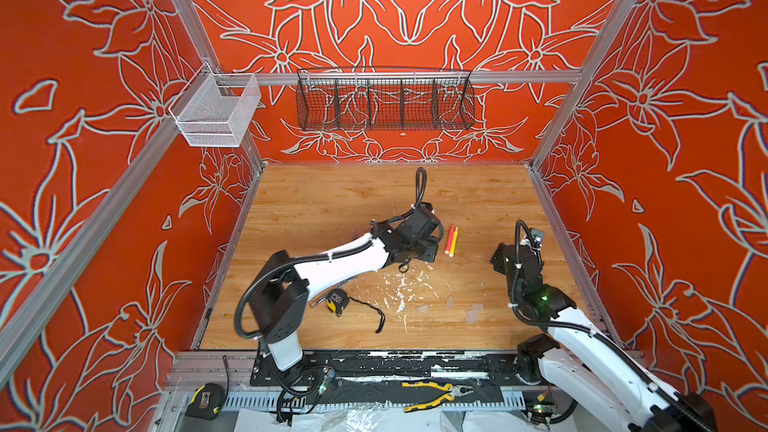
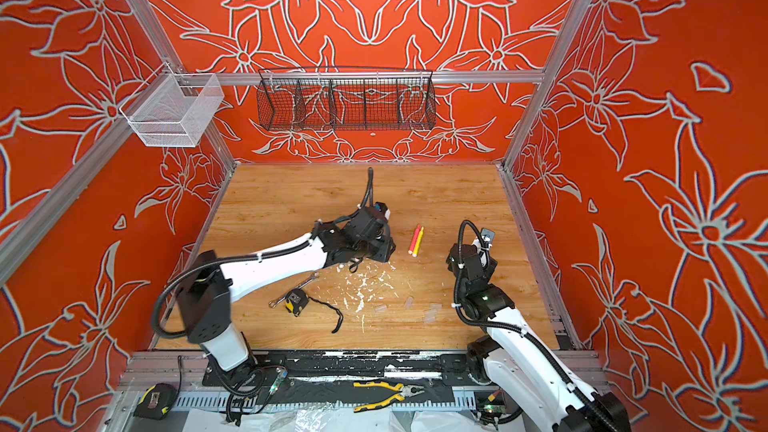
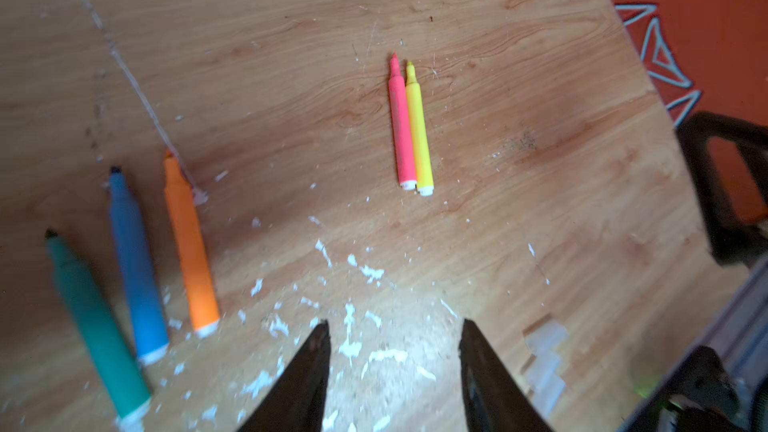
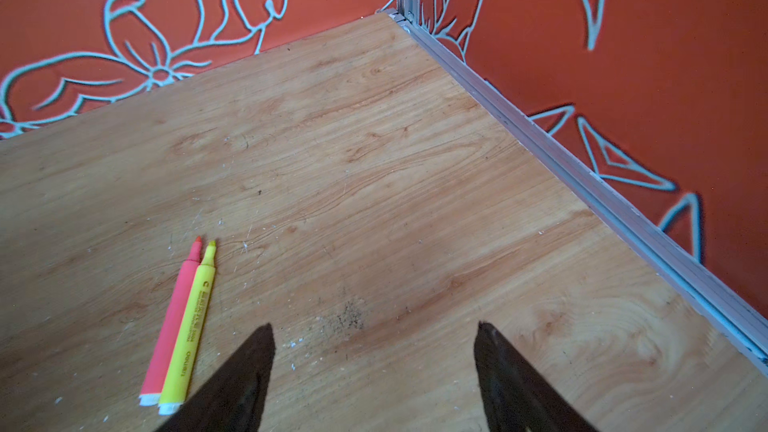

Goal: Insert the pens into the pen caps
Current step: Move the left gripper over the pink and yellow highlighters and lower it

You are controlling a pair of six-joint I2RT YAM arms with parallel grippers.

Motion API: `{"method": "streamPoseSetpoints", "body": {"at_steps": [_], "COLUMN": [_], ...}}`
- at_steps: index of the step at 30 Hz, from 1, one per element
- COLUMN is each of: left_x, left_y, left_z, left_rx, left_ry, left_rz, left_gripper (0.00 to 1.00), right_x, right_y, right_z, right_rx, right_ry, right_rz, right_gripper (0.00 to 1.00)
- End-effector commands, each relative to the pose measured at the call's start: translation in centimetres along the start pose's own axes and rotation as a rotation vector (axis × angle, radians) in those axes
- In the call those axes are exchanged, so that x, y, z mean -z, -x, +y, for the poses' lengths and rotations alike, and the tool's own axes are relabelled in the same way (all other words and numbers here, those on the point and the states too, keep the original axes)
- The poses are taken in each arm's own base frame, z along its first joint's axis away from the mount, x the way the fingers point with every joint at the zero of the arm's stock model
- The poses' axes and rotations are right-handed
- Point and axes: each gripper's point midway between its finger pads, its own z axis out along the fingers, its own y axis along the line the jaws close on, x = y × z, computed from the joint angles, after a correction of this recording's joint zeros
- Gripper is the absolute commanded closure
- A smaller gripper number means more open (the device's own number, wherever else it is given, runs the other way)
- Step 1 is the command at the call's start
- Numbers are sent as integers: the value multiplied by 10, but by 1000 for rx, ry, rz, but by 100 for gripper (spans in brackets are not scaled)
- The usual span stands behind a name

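1. Hovering over the wooden surface [image 4: 374, 139], the right fingers [image 4: 249, 367] stand spread wide with nothing between them. Bare boards run ahead of them to the far corner, where an aluminium rail [image 4: 582, 176] edges the surface below the orange wall [image 4: 623, 56].
2. The left fingers [image 3: 316, 359] are likewise spread and empty, poised above a scatter of white paint flecks [image 3: 353, 342].
3. The pink pen [image 3: 402, 126] and yellow pen [image 3: 419, 130] lie uncapped and touching side by side. They are straight ahead of the left fingers across open surface and just outside one right finger, tips pointing away.
4. The orange pen [image 3: 189, 243], blue pen [image 3: 135, 268] and teal green pen [image 3: 97, 326] lie in a loose row off to one side of the left fingers. They are apart from one another, white plugs nearest.
5. The clear pen caps [image 3: 544, 342] lie loose on the opposite side of the left fingers, toward the right arm. They are blurred in the left wrist view and faint in both top views.
6. Behind the left fingers, beside the left arm, a tape measure [image 2: 296, 300] with a black strap and a silver wrench [image 2: 299, 284] take up the near surface.
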Motion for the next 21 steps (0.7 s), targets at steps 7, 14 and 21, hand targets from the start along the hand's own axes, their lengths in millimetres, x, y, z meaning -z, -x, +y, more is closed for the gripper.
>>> {"method": "streamPoseSetpoints", "body": {"at_steps": [7, 14, 21], "left_x": [-80, -103, -116], "left_y": [-9, 3, 9], "left_z": [2, -4, -4], "left_rx": [-33, -78, -100], "left_ry": [163, 186, 206], "left_rz": [184, 201, 197], "left_gripper": [59, 63, 63], "right_x": [8, 3, 0], "right_y": [-5, -7, -8], "right_z": [-2, 3, 5], "right_rx": [-34, -11, -1], "right_ry": [60, 51, 49], "right_rz": [-19, 13, 26], "right_gripper": [20, 20, 21]}}
